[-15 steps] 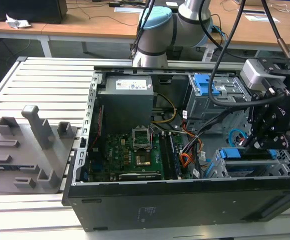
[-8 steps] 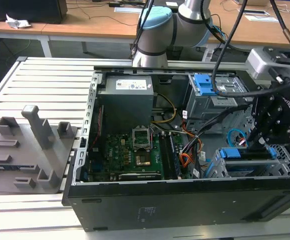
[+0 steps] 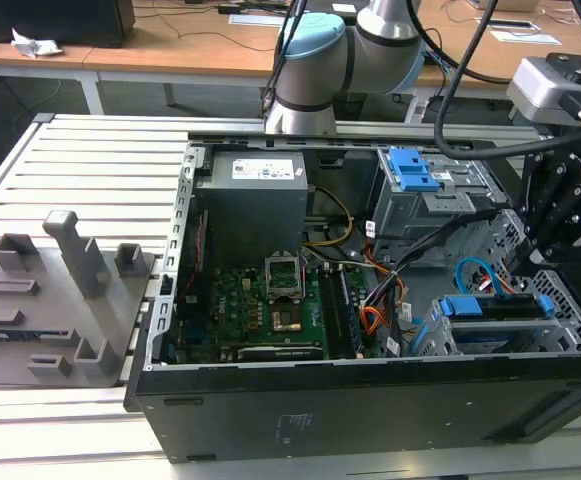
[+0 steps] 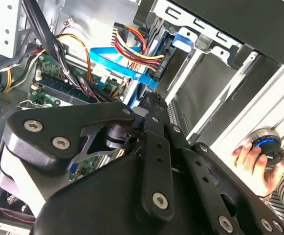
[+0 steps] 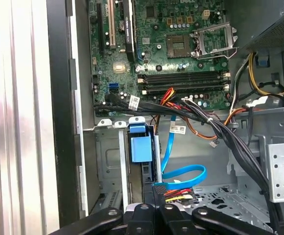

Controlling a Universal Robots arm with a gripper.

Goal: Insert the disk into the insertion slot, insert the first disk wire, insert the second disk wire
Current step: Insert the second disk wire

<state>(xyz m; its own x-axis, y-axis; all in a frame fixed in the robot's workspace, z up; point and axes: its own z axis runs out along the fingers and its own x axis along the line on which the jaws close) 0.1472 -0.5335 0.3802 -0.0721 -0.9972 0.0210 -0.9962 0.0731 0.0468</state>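
Observation:
The disk, in its bright blue carrier, sits inside the low grey insertion slot. The first disk wire, a red and yellow bundle, ends in a black plug seated at the disk's edge. The second disk wire is a glossy light-blue loop that runs down to my fingertips. My gripper hangs over the disk's connector edge, its fingers pressed together on the blue cable's plug end.
A taller grey cage with a blue clip stands behind the slot. Thick black cables cross beside the disk, next to the motherboard. A grey fixture lies at the exterior view's left. A hand holds a knob outside the case.

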